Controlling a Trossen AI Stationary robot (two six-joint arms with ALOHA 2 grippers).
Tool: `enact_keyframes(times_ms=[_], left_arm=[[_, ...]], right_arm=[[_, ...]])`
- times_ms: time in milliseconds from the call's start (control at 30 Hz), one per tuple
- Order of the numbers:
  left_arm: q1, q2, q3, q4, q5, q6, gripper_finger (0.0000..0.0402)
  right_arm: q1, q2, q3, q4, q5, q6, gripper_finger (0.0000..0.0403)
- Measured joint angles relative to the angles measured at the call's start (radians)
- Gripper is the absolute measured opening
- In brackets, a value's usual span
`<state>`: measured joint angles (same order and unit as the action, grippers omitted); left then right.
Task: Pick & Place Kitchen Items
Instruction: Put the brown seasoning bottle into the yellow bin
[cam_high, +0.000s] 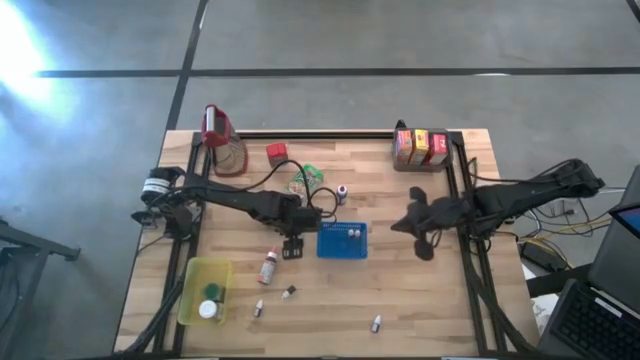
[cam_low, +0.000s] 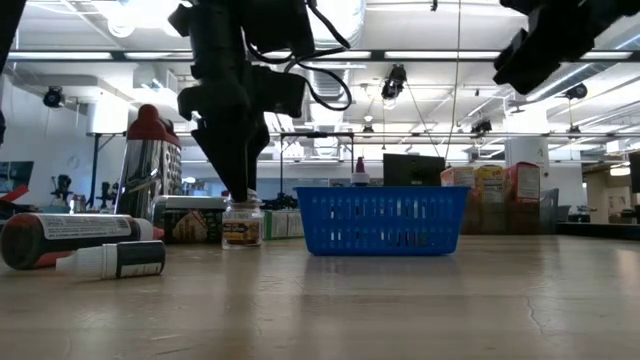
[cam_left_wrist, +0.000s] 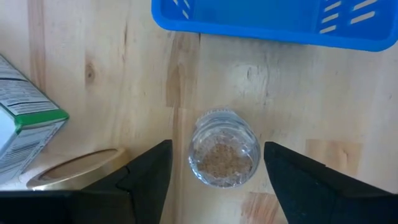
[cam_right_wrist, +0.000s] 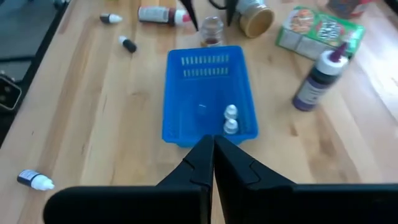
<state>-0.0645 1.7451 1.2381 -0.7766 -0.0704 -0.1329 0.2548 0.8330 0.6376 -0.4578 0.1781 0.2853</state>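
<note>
Right now the left gripper (cam_left_wrist: 214, 180) hangs low over a small clear jar (cam_left_wrist: 224, 155), its fingers (cam_left_wrist: 149, 174) spread to either side of the glass with a visible gap on both flanks, so nothing is gripped yet. The jar stands upright on the wooden table (cam_high: 420, 300), just beside the left end of the blue perforated tray (cam_high: 342, 241), its long axis vertical and its top pointing straight up at the wrist camera, with brownish contents showing through. From the low view the fingers come down onto the jar's (cam_low: 241, 222) top. The main risk, as I judge it, is a pinch landing high on smooth round glass: the jar could squirt out, tip and roll toward the tray wall or the green carton (cam_left_wrist: 25, 134) and the round tin (cam_left_wrist: 78, 169) near it. The right gripper (cam_right_wrist: 213, 163) waits pressed closed and empty above the bare table to the tray's right.
</note>
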Motion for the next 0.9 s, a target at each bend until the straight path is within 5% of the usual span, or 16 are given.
enact_keyframes(times_ms=[433,900], left_arm=[[0.004,0.0,0.0,0.005,0.001,-0.005,0.0234],[0.004,0.054,0.0,0.01,0.02,0.001,0.0234]], right_arm=[[-0.018,-0.294,-0.137,0.0,0.004,-0.005,0.0008],[-0.018,-0.353,-0.117,-0.001,0.006,-0.061,0.0008]])
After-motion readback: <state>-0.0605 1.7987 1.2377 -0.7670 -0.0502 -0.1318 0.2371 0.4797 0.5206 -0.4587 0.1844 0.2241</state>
